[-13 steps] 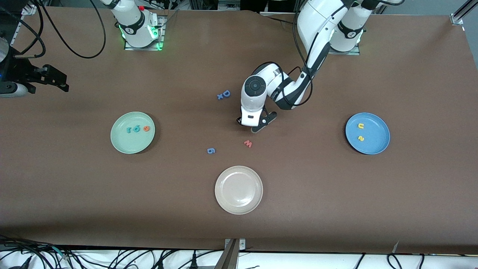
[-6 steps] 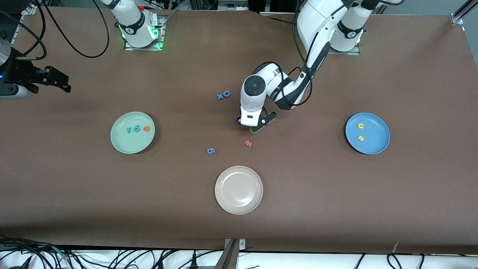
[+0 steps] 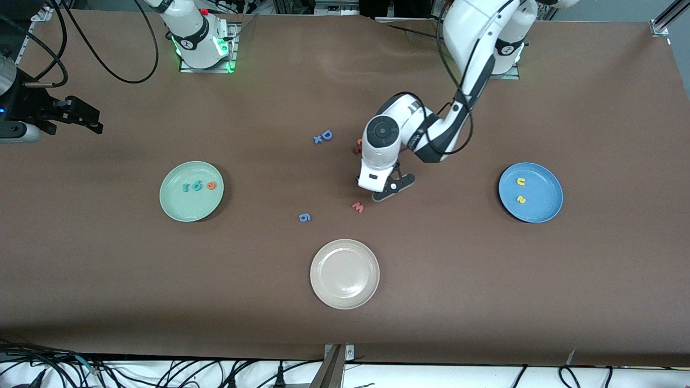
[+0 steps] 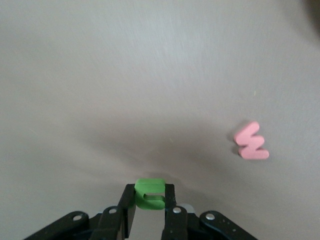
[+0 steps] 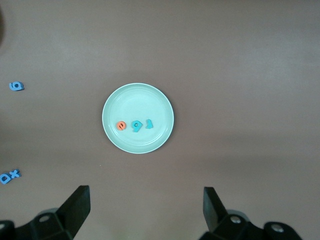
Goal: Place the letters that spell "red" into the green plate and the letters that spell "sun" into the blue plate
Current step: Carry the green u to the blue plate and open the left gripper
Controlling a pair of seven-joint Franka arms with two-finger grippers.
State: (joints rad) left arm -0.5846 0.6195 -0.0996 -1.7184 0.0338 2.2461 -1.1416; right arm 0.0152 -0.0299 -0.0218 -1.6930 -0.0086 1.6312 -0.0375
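My left gripper (image 3: 384,189) is shut on the green "n" (image 4: 150,192), pinched between its fingers (image 4: 170,210) and held just above the table near the pink "w" (image 4: 251,141). The blue plate (image 3: 542,207) at the left arm's end holds the yellow "u" (image 3: 521,182) and yellow "s" (image 3: 521,199). The green plate (image 3: 178,207) holds the teal "r" (image 3: 185,187), teal "d" (image 3: 197,185) and orange "e" (image 3: 212,185). My right gripper (image 5: 145,210) waits open and empty, high over the table's right-arm end, looking down on the green plate (image 5: 135,100).
The pink "w" (image 3: 358,207) and a blue "6" (image 3: 304,217) lie mid-table. Nearer the camera is a beige plate (image 3: 323,291). A blue "D" with a small "x" (image 3: 323,136) lies near the bases, and an orange letter (image 3: 358,145) shows beside the left arm.
The left gripper has closed on the green "n" and shifted toward the left arm's end and the camera. An orange letter now shows beside the arm. The right arm is still.
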